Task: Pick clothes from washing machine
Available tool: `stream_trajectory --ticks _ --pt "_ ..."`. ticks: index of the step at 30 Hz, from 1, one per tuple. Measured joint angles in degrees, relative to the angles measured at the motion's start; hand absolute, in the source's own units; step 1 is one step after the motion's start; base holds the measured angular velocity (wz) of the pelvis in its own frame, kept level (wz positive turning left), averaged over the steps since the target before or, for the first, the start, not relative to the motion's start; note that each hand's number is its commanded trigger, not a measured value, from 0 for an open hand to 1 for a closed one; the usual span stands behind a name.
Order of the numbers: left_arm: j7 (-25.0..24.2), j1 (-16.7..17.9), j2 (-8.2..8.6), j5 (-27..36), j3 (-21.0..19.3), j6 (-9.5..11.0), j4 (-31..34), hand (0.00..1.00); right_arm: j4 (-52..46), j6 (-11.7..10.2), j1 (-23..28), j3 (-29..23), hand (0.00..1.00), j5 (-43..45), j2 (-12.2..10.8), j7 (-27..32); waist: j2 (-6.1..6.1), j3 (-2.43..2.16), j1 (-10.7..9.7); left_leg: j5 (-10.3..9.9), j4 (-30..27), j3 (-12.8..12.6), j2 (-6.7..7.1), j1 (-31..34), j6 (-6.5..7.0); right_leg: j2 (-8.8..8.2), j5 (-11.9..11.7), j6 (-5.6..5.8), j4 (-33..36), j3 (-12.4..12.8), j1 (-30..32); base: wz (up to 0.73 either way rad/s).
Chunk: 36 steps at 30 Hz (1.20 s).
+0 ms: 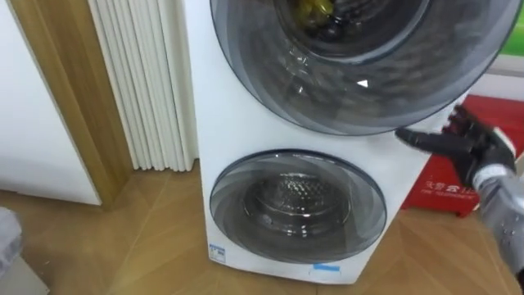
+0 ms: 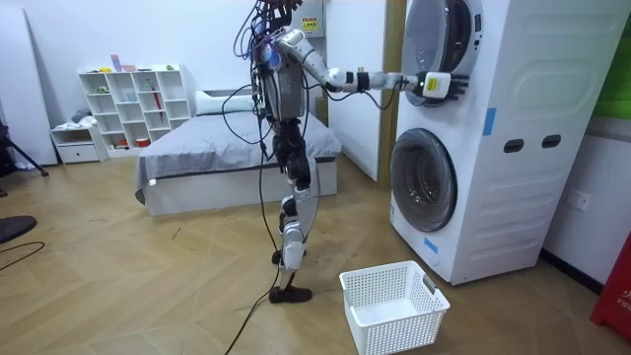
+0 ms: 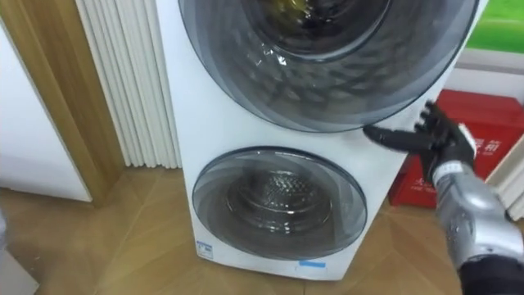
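Your right hand [image 1: 473, 149] has its fingers [image 1: 426, 141] straight and spread, the tips at the lower right rim of the washing machine's upper door [image 1: 360, 82]. Up and left of them, a yellow cloth [image 1: 315, 10] lies behind the glass. Below them a blue sticker [image 1: 326, 267] sits under the lower door [image 1: 296, 205], and beside them is a red box [image 1: 442, 197]; the writing on both is too small to read.

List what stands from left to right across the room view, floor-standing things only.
White shelf unit → bed → white laundry basket → stacked washing machine. The robot's right hand, at the upper door, overlaps the machine, so it is left out.
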State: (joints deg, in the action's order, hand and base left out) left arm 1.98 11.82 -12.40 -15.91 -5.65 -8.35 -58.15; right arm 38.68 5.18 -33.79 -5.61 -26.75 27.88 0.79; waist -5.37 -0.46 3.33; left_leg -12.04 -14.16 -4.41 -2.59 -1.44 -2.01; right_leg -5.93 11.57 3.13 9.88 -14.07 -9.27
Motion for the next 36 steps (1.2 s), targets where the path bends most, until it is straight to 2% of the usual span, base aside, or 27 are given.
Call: stream_trajectory --ticks 2,4,8,12,14,16,17,18,19,20,21,24,27,30,32,34,36 --pt "0.04 -0.01 -0.03 0.00 0.03 -0.09 0.05 0.00 -2.26 0.24 -0.03 -0.03 0.00 -0.13 0.44 0.34 -0.51 0.05 0.17 0.11 0.57 0.04 0.02 -0.31 -0.03 0.00 0.00 0.00 0.00 -0.01 -0.10 0.00" --pt "0.13 0.07 -0.14 0.00 -0.03 -0.09 0.26 0.00 -3.28 0.84 -0.40 -0.09 0.00 0.09 1.03 1.52 -1.19 0.33 0.03 0.17 0.75 0.04 0.02 -0.07 -0.07 0.00 0.00 0.00 -0.06 -0.07 0.10 0.00" --pt "0.03 0.37 -0.20 -0.01 0.05 -0.31 0.80 0.00 -3.47 1.30 -2.80 -0.09 0.00 0.61 2.27 3.49 -1.98 0.36 -0.31 0.17 0.85 0.23 0.04 0.11 -0.06 0.00 0.00 0.00 0.17 -0.11 0.26 0.01" --pt "-0.07 0.47 -0.26 0.05 0.14 -0.30 0.90 0.00 -3.52 2.44 -2.94 -0.07 0.00 2.17 3.17 4.57 -1.87 0.32 -0.45 0.40 1.57 2.28 -0.08 -0.87 0.07 -0.01 0.04 0.06 3.49 -0.26 1.50 0.03" --pt "-0.06 0.28 -0.26 0.03 0.14 -0.32 1.04 0.00 -4.36 2.71 -2.94 -0.06 0.00 2.16 3.87 4.99 -1.99 0.34 -0.51 0.40 2.00 2.25 -0.07 -0.69 0.07 -0.05 0.04 0.05 3.73 -0.14 1.96 0.00" --pt "-0.02 0.61 -0.27 0.00 0.13 -0.43 1.03 0.00 -6.58 4.02 -2.94 -0.05 0.00 2.15 4.09 6.15 -2.00 0.31 -0.87 0.41 2.99 2.51 -0.07 -0.78 0.07 -0.07 0.03 0.05 4.09 -0.28 2.31 -0.05" --pt "0.02 0.76 -0.23 -0.05 0.14 -0.52 1.02 0.00 -7.96 4.95 -2.94 -0.05 0.00 2.13 4.10 6.30 -1.74 0.29 -1.53 0.68 3.42 4.48 -0.35 -1.07 0.20 -0.17 0.15 0.05 8.00 -0.43 4.60 -0.30" --pt "0.17 0.73 -0.61 -0.07 -0.14 -0.36 1.10 0.00 -9.77 5.18 -2.94 -0.12 0.00 2.19 4.08 6.89 -1.19 0.39 -1.28 0.83 3.51 8.52 -1.99 -1.65 0.19 1.59 2.49 -1.24 10.49 2.33 8.64 -0.47" --pt "0.30 1.04 -1.01 -0.36 -0.96 -0.22 1.09 0.00 -11.72 5.34 -3.00 -0.12 0.00 2.13 4.08 6.97 -1.35 0.32 -1.13 0.82 3.38 10.25 -2.39 -1.42 0.14 3.31 2.63 -2.60 7.58 4.15 10.39 -0.64" --pt "0.66 1.62 -1.48 -1.95 -2.81 -0.30 0.67 0.00 -17.64 5.35 -3.17 -0.17 0.00 2.05 4.28 7.42 -1.92 0.26 -1.54 0.48 3.52 11.46 -2.63 -0.92 -0.51 5.12 -4.66 -5.18 2.17 5.12 12.99 -0.22" --pt "1.43 2.20 -1.04 -3.11 -3.18 -0.94 0.27 0.00 -22.45 4.91 -3.21 -0.11 0.00 0.99 5.24 8.40 -1.30 0.19 -3.29 0.48 4.44 9.53 -2.97 -1.71 -1.59 5.12 -4.92 -4.82 2.74 2.22 12.03 -0.06" --pt "1.84 1.96 -0.78 -3.40 -2.11 -1.19 0.96 0.00 -25.82 2.21 -3.75 0.01 0.00 0.08 6.77 10.25 -1.22 0.36 -3.53 0.82 5.60 3.16 -3.86 -4.34 -1.94 5.48 -4.85 -4.88 2.42 0.80 9.08 0.16" --pt "2.31 0.40 -0.57 -3.82 -1.37 -1.10 1.55 0.00 -28.82 1.74 -3.71 -0.14 0.00 0.07 6.76 9.59 -2.07 0.51 -3.67 0.76 5.61 1.90 -3.50 -4.06 -1.84 5.77 -4.89 -4.82 1.21 -0.05 8.58 0.21" --pt "2.48 0.57 -0.61 -3.68 -0.87 -1.31 2.25 0.00 -29.37 1.91 -3.05 -0.20 0.00 0.28 6.37 9.68 -2.18 0.42 -2.88 0.62 5.34 1.76 -3.01 -4.16 -1.59 5.49 -4.96 -4.76 0.73 0.03 8.00 0.00" --pt "2.53 1.33 -0.60 -3.28 -0.79 -1.42 2.58 0.00 -31.01 1.91 -3.02 -0.06 0.00 0.48 5.74 9.68 -1.85 0.61 -2.79 0.54 5.46 1.68 -2.85 -4.10 -1.51 5.46 -4.95 -4.75 0.78 0.41 8.02 -0.02" --pt "2.60 1.61 -0.61 -3.18 -0.67 -1.53 2.50 0.00 -32.07 1.88 -2.03 -0.05 0.00 0.70 5.63 9.50 -1.62 0.45 -2.50 0.54 5.30 1.67 -2.80 -4.24 -1.50 5.47 -4.95 -4.75 0.75 0.58 7.77 0.00" --pt "3.07 1.67 -0.66 -2.61 0.25 -1.54 2.50 0.00 -35.15 1.14 0.99 -0.14 0.00 1.44 5.62 9.78 -1.17 0.34 -1.76 0.55 5.07 1.57 -2.81 -4.43 -1.50 5.48 -4.94 -4.76 0.73 0.69 7.55 0.00"
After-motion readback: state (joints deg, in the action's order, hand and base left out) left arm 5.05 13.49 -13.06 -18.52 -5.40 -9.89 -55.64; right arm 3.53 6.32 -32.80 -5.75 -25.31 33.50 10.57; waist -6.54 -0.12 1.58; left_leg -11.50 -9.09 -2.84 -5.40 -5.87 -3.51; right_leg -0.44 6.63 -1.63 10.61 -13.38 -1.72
